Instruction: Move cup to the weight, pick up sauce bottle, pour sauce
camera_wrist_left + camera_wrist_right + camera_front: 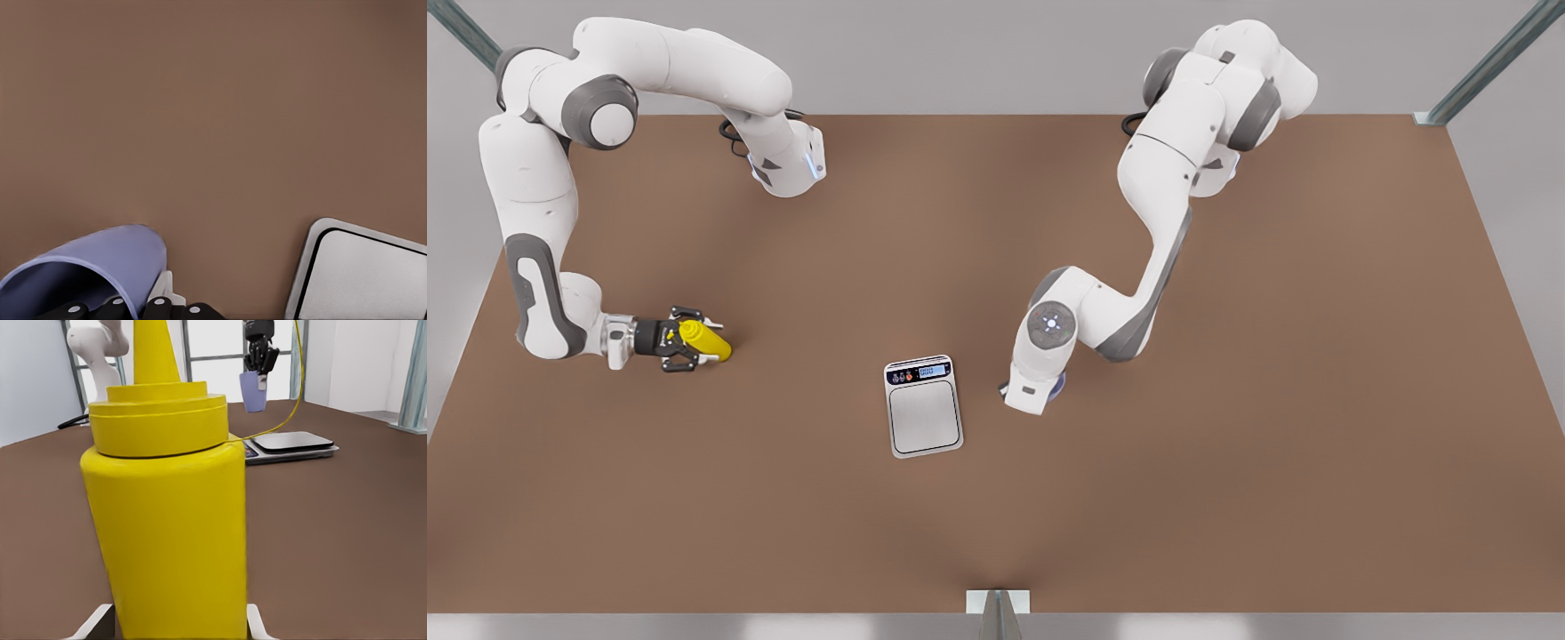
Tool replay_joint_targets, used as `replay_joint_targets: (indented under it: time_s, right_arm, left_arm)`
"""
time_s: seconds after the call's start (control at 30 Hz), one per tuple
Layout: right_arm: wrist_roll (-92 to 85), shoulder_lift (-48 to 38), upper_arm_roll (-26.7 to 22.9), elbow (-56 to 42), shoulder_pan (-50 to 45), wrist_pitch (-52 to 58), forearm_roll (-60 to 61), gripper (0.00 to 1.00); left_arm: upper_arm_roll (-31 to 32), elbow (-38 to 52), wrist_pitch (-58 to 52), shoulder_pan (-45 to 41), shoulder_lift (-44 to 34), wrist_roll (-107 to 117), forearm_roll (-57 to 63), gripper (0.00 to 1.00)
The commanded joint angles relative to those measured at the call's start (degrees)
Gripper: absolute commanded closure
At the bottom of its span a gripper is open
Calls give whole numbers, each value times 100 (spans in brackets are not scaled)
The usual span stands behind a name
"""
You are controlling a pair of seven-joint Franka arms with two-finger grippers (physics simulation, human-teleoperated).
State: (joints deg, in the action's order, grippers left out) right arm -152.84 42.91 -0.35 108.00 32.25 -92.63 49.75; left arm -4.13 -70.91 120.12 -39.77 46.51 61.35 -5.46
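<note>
The yellow sauce bottle point(706, 341) is upright at the front view's left. My right gripper point(683, 341) reaches it from the side and is shut on it, a pad point(257, 625) against each side of the sauce bottle point(170, 533). The lavender cup point(100, 267) hangs from my left gripper point(133, 311), which is shut on its rim. That cup point(253, 391) is off the table, just beside the weight point(924, 407) on the front view's right, where it point(1058, 388) peeks out under the arm's wrist. The weight's plate point(363, 273) is bare.
The brown table point(1227, 400) spreads wide around the weight. Metal frame posts point(1489, 62) stand at its far corners, and a bracket point(997, 603) sits at the middle of the near edge.
</note>
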Motion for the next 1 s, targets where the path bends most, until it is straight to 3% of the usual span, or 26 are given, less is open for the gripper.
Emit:
replay_joint_targets:
  time_s: [0.0,0.37,0.5,0.97]
  right_arm:
    - [0,7,-9,-7,0,8,0,43]
    - [61,-37,-9,-24,71,184,0,47]
    - [527,-424,-17,-68,97,421,0,47]
    - [993,-696,-158,-262,282,482,-26,47]
  left_arm:
    - [0,59,3,-30,60,34,-316,77]
    - [-9,1387,-331,-303,728,1028,-263,77]
    - [-9,1923,-261,-391,1115,1239,-263,77]
    - [35,2336,855,-962,1598,2346,-263,75]
